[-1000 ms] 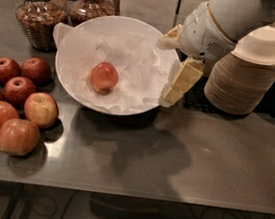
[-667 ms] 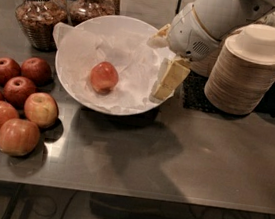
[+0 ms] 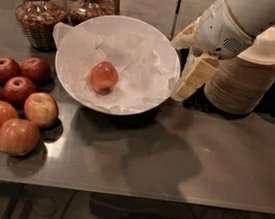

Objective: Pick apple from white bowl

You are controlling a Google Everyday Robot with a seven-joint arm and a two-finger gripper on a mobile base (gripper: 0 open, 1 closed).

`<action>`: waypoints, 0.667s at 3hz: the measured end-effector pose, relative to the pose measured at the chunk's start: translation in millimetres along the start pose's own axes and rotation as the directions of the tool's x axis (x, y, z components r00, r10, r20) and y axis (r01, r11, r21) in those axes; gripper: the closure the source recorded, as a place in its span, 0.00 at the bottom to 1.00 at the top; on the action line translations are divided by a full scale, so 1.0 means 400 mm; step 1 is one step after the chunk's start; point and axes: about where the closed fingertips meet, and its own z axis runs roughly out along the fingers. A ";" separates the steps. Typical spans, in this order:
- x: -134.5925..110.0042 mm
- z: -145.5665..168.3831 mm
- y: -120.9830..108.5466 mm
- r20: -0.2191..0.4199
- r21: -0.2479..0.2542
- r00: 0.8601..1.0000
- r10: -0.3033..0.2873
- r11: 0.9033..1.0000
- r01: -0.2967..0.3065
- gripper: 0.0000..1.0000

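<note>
— At 3 o'clock of the white bowl (image 3: 159, 41), just outside its rim: that's where the pincer (image 3: 189, 80) hangs now. 0.7 s ago it overlapped the rim on that side. It's slid back out toward the stacked beige bowls (image 3: 245, 75).
— Holding anything?
— No. Open; whether it's closing at all, can't tell from this angle. The apple (image 3: 104, 77) sits in the bowl on the crumpled liner (image 3: 133, 65), a little toward 7 o'clock of centre. Same spot, untouched.
— So what does the retreat mean?
— My read: approach not committed. Reach phase, grasp not started. Probably re-aiming to come over the rim rather than across it.
— Clearances?
— Tight at 3 o'clock. Pincer sits between bowl rim and stack, near both. Drift toward 3 could knock the stack. Dragging low toward 9 could catch the rim and shove the bowl.
— Open room?
— Inside the bowl, plenty: one apple, bare liner all round it. Surface (image 3: 196, 159) at 5–6 o'clock of the bowl is bare steel up to the front edge. Loose apples (image 3: 19, 91) cluster at 8 o'clock, jars (image 3: 36, 15) at 10 to 12, both well apart from the pincer.
— Wrong-apple risk?
— Low, I'd say. The others all lie outside the bowl.
</note>
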 end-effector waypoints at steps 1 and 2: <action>0.000 0.000 0.000 0.000 0.000 1.000 0.000 1.000 0.000 0.50; 0.000 0.001 0.000 0.000 0.000 1.000 0.000 1.000 0.000 0.74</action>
